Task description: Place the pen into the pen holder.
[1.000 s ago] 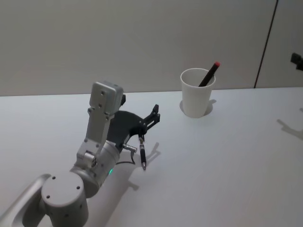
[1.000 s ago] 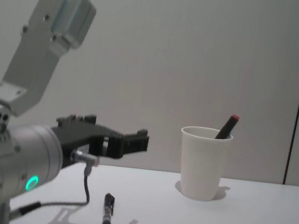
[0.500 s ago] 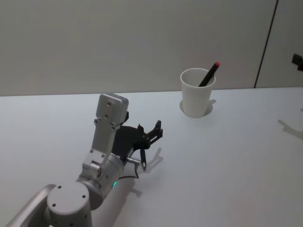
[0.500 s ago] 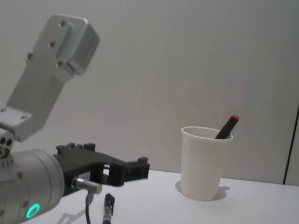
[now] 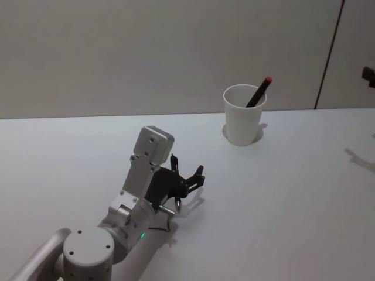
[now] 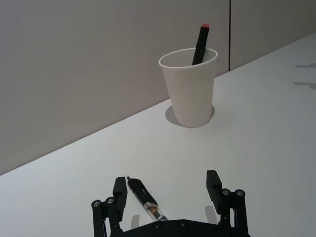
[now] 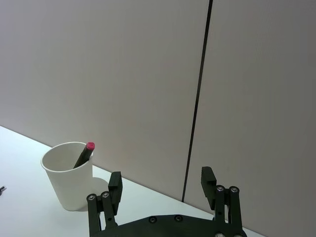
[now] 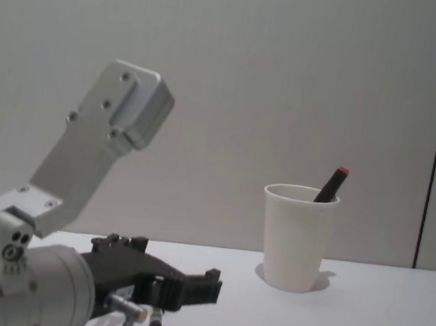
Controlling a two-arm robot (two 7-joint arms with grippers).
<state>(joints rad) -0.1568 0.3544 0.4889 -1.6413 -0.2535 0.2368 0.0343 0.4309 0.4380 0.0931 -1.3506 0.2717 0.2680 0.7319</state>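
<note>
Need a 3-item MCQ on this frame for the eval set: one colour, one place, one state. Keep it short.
1. What colour is the cap of the marker standing in the cup? A) blue B) red C) green
2. Where on the table does the pen lie? A) against the cup B) behind the cup C) between the left claw's fingers
3. The left claw is: A) open B) shut on the pen C) shut on the cup

Key: 1 B, the cap shows red above the rim. 2 C, the fingers straddle the pen, well short of the cup. 3 A, a wide gap shows between its fingers and the pen is not pinched. The right claw is idle and open.
</note>
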